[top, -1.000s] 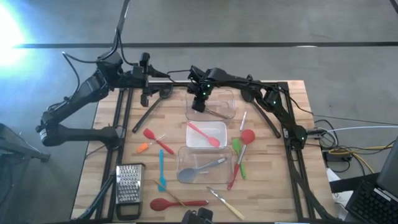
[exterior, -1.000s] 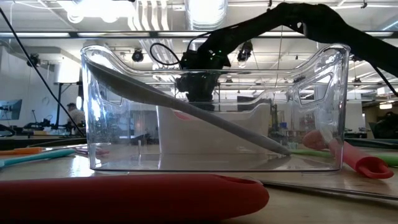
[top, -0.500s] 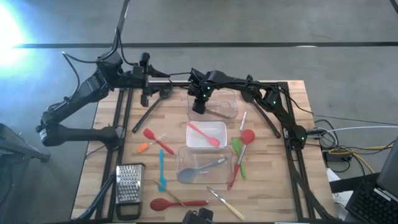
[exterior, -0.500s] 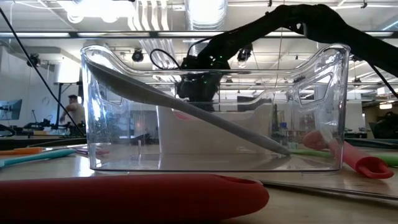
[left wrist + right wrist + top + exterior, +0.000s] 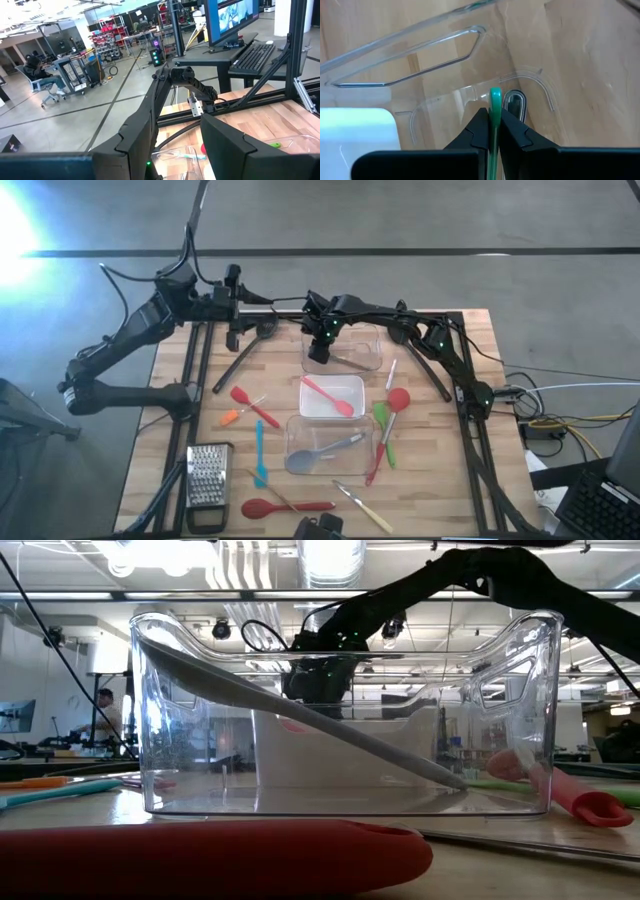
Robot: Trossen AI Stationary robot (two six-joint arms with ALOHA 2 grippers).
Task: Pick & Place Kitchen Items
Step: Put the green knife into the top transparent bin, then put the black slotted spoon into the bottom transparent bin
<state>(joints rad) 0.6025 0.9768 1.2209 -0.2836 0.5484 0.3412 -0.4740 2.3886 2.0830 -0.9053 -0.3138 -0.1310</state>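
A slim green-handled tool (image 5: 495,120) stands upright, its rounded tip just above the floor of the far clear tub (image 5: 368,358), where a metal piece (image 5: 514,102) already lies. The right gripper (image 5: 320,348) hangs over that tub, its fingers (image 5: 479,131) clenched tight on the green handle. The left gripper (image 5: 232,332) waits at the table's far left edge, fingers parted and holding nothing.

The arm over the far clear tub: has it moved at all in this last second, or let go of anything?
Hardly. The right gripper stays over the far tub, shifting only slightly, its fingers still shut on a slim green-handled tool pointing down into the tub. Nothing was released. The left gripper waits unmoved at the table's far edge. The utensils on the table and the other two tubs lie as before; only a person in the background walked a little.
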